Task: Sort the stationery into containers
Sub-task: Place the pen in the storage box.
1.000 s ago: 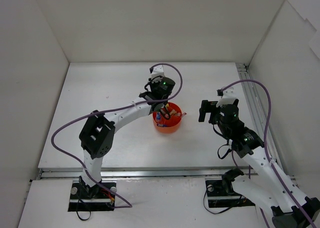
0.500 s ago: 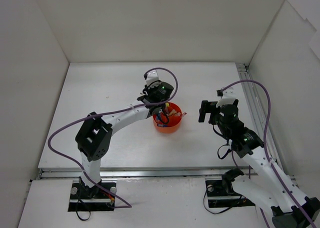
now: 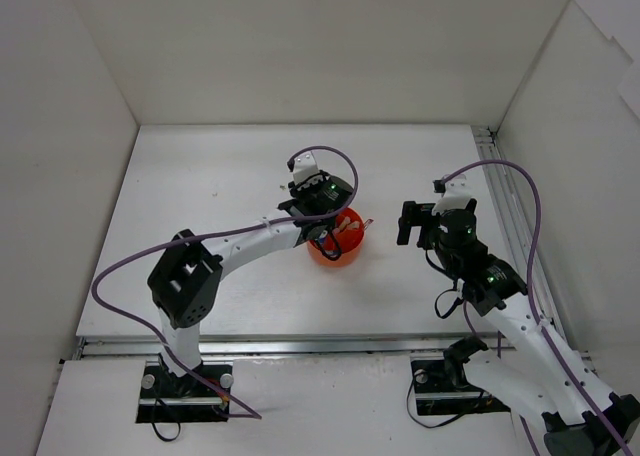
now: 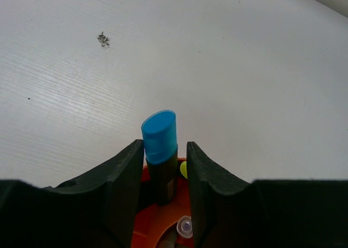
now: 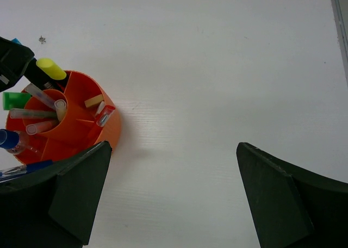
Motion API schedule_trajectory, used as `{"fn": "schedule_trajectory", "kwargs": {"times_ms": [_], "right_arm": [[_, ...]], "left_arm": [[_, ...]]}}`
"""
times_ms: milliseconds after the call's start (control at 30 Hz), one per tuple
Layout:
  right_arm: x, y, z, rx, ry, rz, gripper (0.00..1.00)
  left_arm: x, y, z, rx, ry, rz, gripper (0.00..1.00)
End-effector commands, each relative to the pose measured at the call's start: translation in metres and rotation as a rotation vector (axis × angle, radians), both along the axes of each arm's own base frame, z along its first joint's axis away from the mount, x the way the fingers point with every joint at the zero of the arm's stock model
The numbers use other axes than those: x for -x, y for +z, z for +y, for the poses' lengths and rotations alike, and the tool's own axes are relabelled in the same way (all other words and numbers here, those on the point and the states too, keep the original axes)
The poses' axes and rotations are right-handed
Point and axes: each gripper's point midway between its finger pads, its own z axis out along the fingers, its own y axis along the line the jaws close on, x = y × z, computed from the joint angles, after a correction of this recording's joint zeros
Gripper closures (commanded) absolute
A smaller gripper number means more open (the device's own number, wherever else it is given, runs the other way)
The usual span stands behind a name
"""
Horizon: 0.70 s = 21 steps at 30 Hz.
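The orange tub (image 3: 350, 253) stands mid-table and holds several items. In the right wrist view the tub (image 5: 111, 132) shows a yellow-capped highlighter (image 5: 50, 68), a green-capped highlighter (image 5: 16, 100), a small eraser (image 5: 93, 100), a red pen (image 5: 104, 116) and a blue-white marker (image 5: 8, 139). My left gripper (image 3: 322, 226) hangs over the tub's far-left rim. Its jaws (image 4: 165, 147) stand slightly apart around a blue-capped highlighter (image 4: 159, 131), whose lower end rests in the tub (image 4: 147, 221), with a gap on the right side. My right gripper (image 3: 418, 226) is wide open and empty (image 5: 173, 146), to the right of the tub.
White walls enclose the table on three sides. A metal rail (image 3: 505, 211) runs along the right edge. A small dark speck (image 4: 103, 39) lies on the table beyond the tub. A purple cable (image 3: 345, 166) loops over the left wrist.
My left gripper has moved nearer and lower, from beyond the tub onto its far-left rim, bringing the blue-capped highlighter into the tub. The right arm has not moved.
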Motion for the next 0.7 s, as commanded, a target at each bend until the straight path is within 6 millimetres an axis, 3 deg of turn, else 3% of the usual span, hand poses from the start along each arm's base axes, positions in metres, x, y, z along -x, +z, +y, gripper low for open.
{"fn": "schedule_trajectory", "kwargs": {"times_ms": [0, 200, 300, 500, 600, 667], "right_arm": [[-0.007, 0.013, -0.003, -0.017, -0.032, -0.054, 0.02], [-0.006, 0.013, -0.004, -0.021, -0.033, -0.055, 0.02], [-0.006, 0.014, -0.003, -0.024, -0.027, -0.056, 0.02], [-0.006, 0.015, -0.002, -0.03, -0.023, -0.058, 0.02], [-0.006, 0.015, -0.001, -0.035, -0.02, -0.058, 0.02], [-0.006, 0.014, 0.0, -0.035, -0.018, -0.055, 0.02]], "left_arm": [[0.005, 0.049, 0.003, 0.072, 0.028, -0.088, 0.66], [0.015, 0.05, -0.006, 0.058, -0.004, -0.088, 0.5], [0.02, 0.054, -0.009, 0.07, -0.024, -0.087, 0.48], [0.032, 0.072, 0.006, 0.076, -0.032, -0.107, 0.46], [0.04, 0.076, 0.017, 0.049, -0.033, -0.095, 0.41], [0.046, 0.081, 0.026, 0.029, -0.034, -0.091, 0.31]]}}
